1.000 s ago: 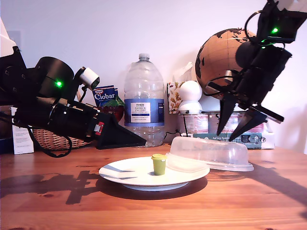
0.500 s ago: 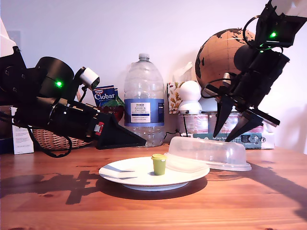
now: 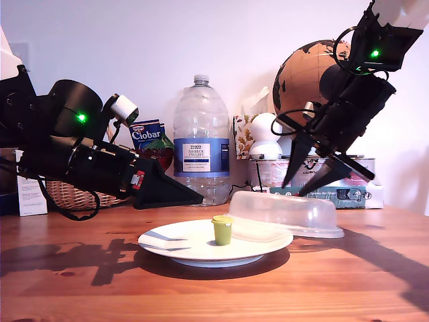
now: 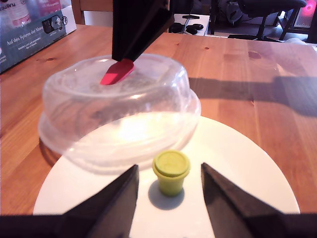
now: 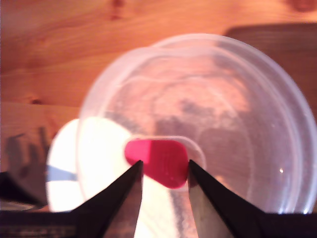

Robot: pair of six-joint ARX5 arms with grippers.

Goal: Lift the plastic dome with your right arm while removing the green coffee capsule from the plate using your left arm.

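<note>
The green coffee capsule (image 3: 222,230) stands upright on the white plate (image 3: 174,243). In the first wrist view the capsule (image 4: 171,173) lies just past my open first gripper (image 4: 168,167), whose cone tip (image 3: 198,198) hangs short of it at the exterior view's left. The plastic dome (image 3: 288,211) sits low and tilted, one edge over the plate's rim on the exterior view's right. My second gripper (image 3: 295,190) comes down on its top. In the second wrist view that gripper (image 5: 164,166) is shut on the dome's red tab (image 5: 158,161), which stands raised (image 4: 116,73).
Behind the plate stand a large water bottle (image 3: 201,141), a globe (image 3: 305,74), a wicker basket (image 3: 67,194), a Ciobar box (image 3: 146,134) and cartons (image 3: 352,193). Bare wooden table (image 3: 335,282) lies in front.
My second gripper has moved left and slightly down in the exterior view, and the dome has slid left with it and lies flatter. The first arm and the capsule have not moved.
</note>
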